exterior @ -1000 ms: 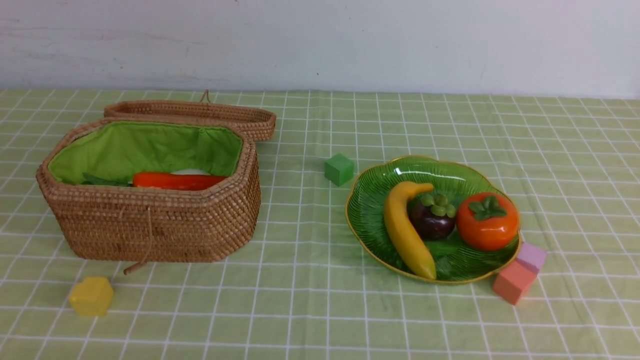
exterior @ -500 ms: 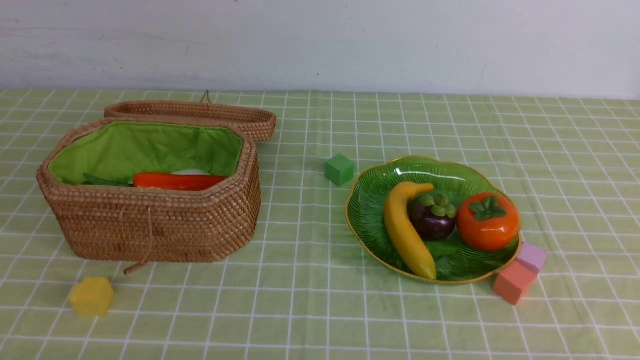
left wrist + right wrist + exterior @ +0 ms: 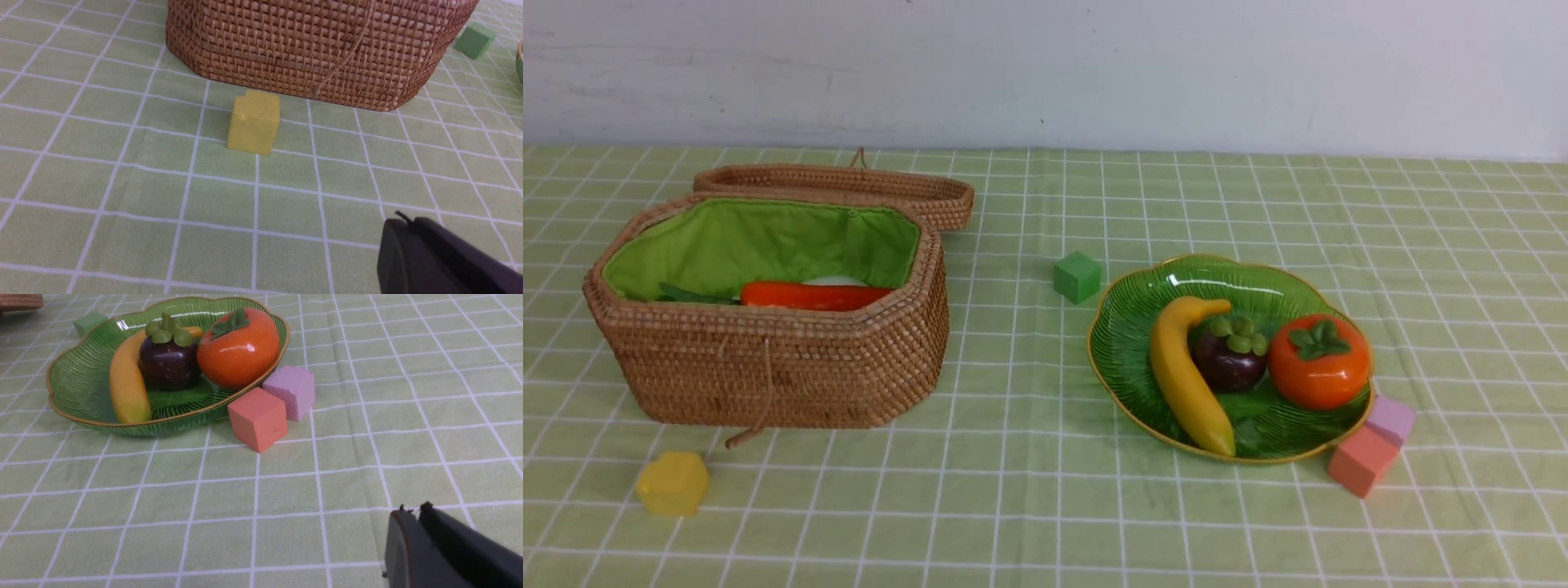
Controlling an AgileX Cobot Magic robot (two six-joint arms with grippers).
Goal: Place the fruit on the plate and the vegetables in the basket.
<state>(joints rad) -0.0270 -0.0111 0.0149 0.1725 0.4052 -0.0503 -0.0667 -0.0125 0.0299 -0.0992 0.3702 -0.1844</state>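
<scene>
The green glass plate [image 3: 1127, 343] holds the yellow banana [image 3: 1183, 376], the purple mangosteen [image 3: 1230, 356] and the orange persimmon [image 3: 1318, 363]; all show in the right wrist view too, on the plate [image 3: 73, 388]. The wicker basket [image 3: 768, 367] stands open at the left with the red pepper [image 3: 809, 295] and a bit of white radish [image 3: 833, 280] inside; the eggplant is hidden. My left gripper [image 3: 404, 222] is shut and empty, low over the cloth before the basket [image 3: 318, 45]. My right gripper [image 3: 412, 512] is shut and empty, short of the plate. Neither arm shows in the front view.
A yellow block [image 3: 672, 483] lies in front of the basket. A green block [image 3: 1076, 276] sits between basket and plate. An orange-pink block [image 3: 1361, 460] and a pink block [image 3: 1391, 420] touch the plate's near right rim. The basket lid [image 3: 849, 184] lies open behind.
</scene>
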